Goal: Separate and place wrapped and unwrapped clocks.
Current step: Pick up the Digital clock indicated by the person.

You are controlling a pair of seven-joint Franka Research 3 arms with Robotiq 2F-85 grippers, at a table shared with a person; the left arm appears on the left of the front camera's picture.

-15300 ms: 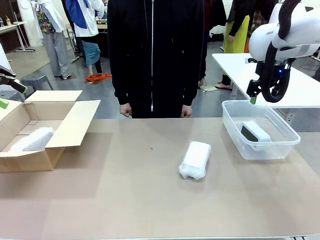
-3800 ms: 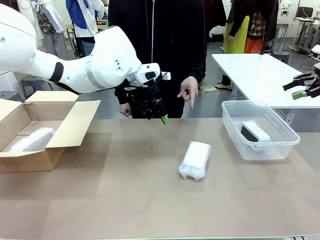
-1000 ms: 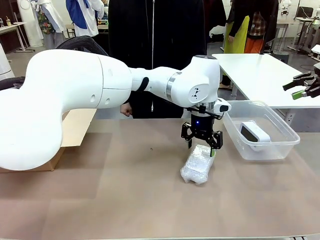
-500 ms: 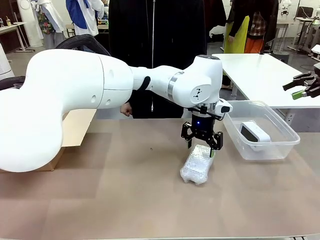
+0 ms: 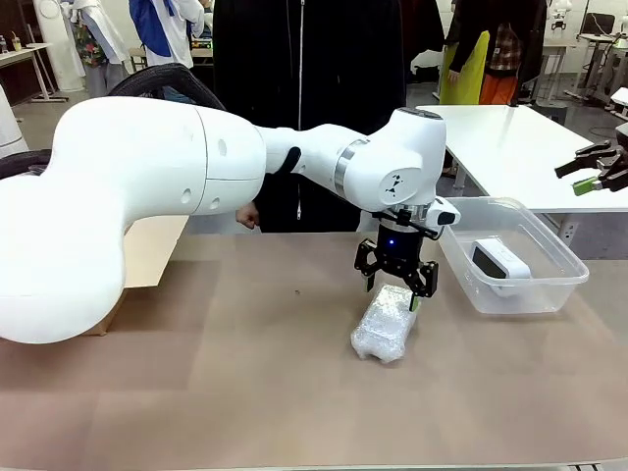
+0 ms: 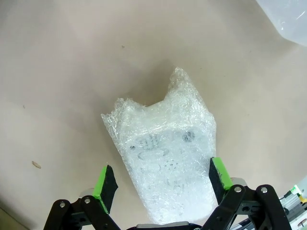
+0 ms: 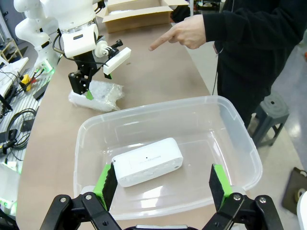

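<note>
No legible writing is seen on the white bubble-wrapped oblong clock bundle (image 6: pixel 165 158). It is straddled by the spread-wide left gripper (image 5: pixel 393 290). The right gripper (image 7: pixel 162 184) is likewise spread, nothing grasped.

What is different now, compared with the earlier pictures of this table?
The left arm swung from the cardboard box across the table, and its left gripper now straddles the wrapped clock, jaws open, nothing held yet. The right gripper drew back from over the plastic bin to the right edge, open. The wrapped clock shifted only slightly; the bare clock stayed in the bin.

Left end effector (image 5: pixel 395 286) pointing down (jaws spread), right end effector (image 5: pixel 596 175) raised, open
</note>
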